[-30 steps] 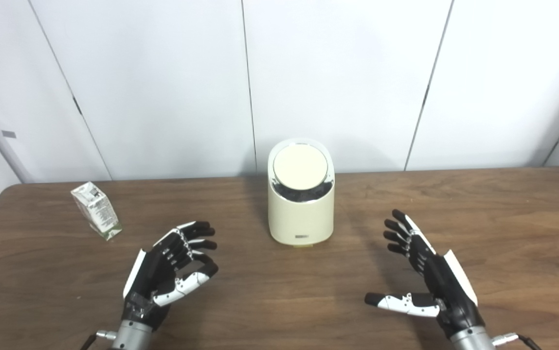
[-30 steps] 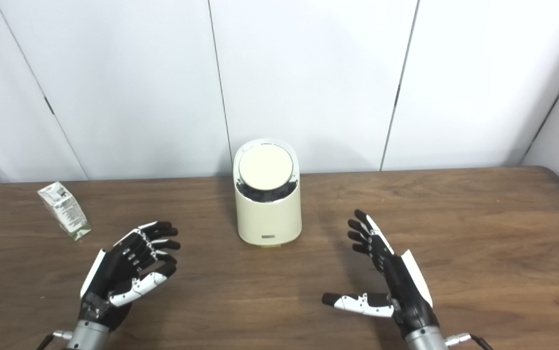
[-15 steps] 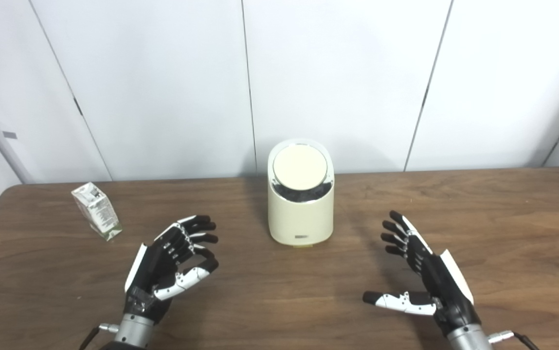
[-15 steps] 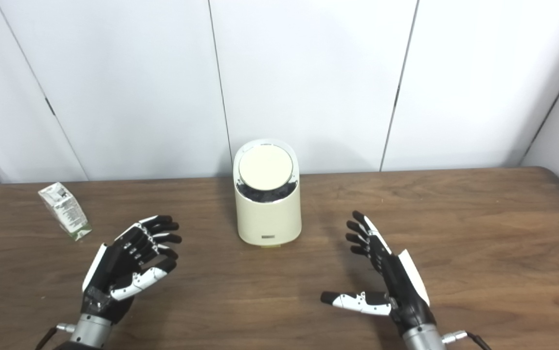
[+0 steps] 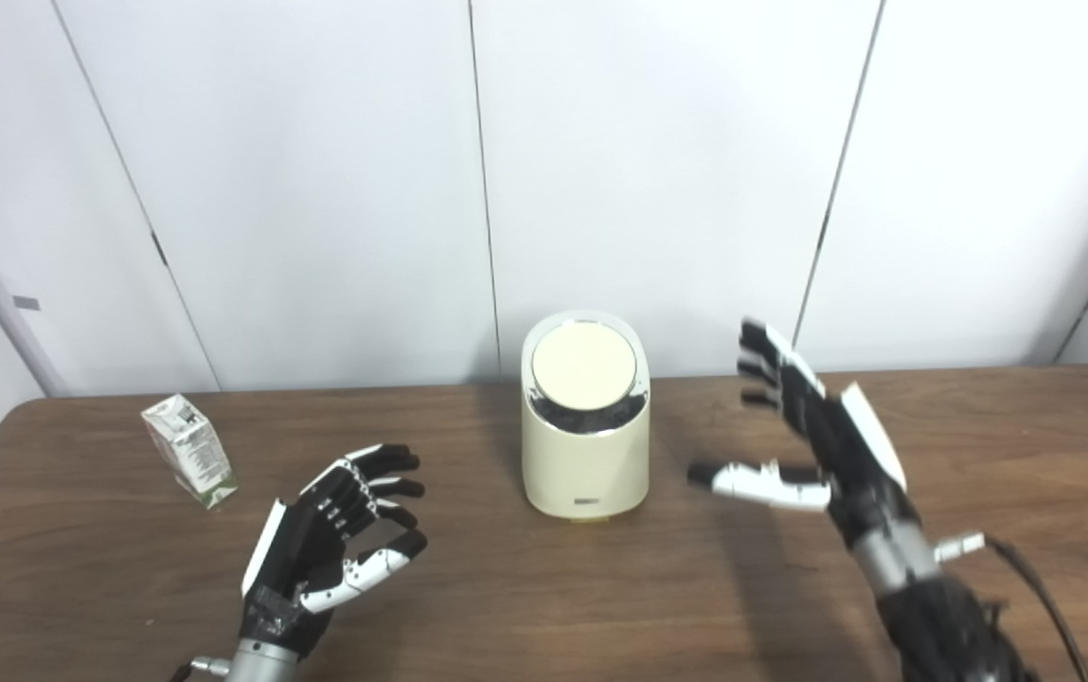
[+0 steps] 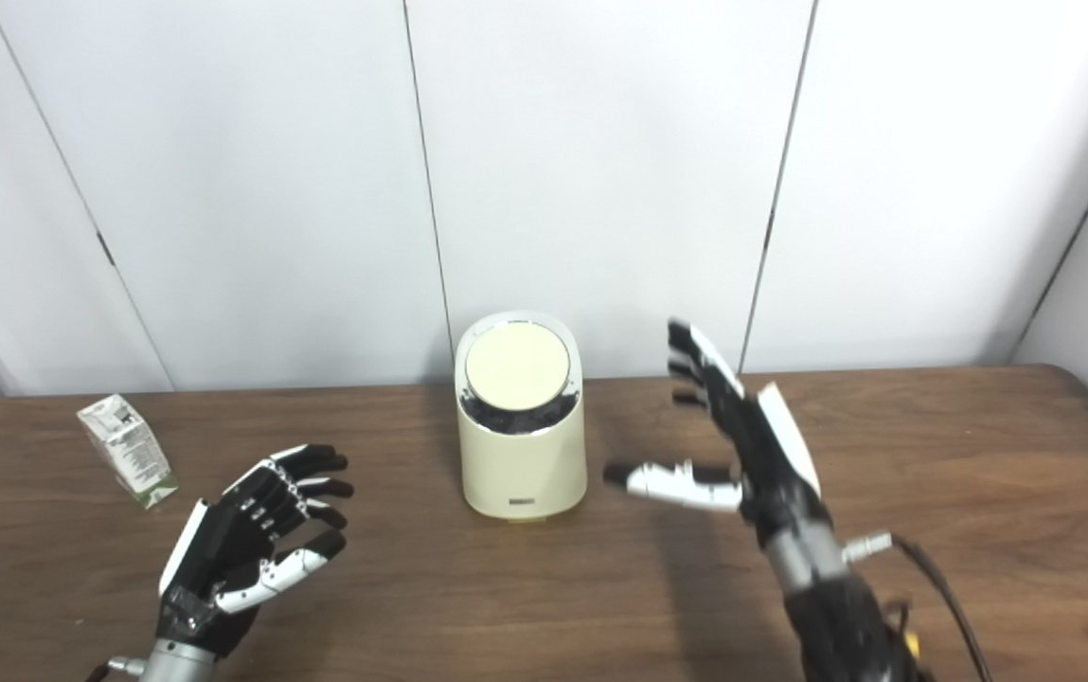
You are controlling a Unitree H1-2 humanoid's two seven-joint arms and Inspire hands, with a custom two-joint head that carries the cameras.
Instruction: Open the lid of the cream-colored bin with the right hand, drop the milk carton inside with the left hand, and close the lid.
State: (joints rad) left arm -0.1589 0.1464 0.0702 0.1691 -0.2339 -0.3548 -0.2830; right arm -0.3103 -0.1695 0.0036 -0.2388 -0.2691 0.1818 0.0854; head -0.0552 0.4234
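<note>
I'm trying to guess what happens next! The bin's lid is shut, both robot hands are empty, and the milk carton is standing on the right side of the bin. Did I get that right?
Almost. The milk carton stands on the left side of the cream-colored bin, near the table's left end, as the left eye view shows. The rest holds: the lid is shut, the left hand is partly closed and the right hand open, and both are empty.

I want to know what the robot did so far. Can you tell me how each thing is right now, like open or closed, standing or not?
Bin: upright on the table, touched by neither hand.
Lid: closed.
Carton: standing, tilted, far left, not held.
Left hand: partly closed, empty, low over the table.
Right hand: open, empty, raised beside the bin, not touching it.
</note>
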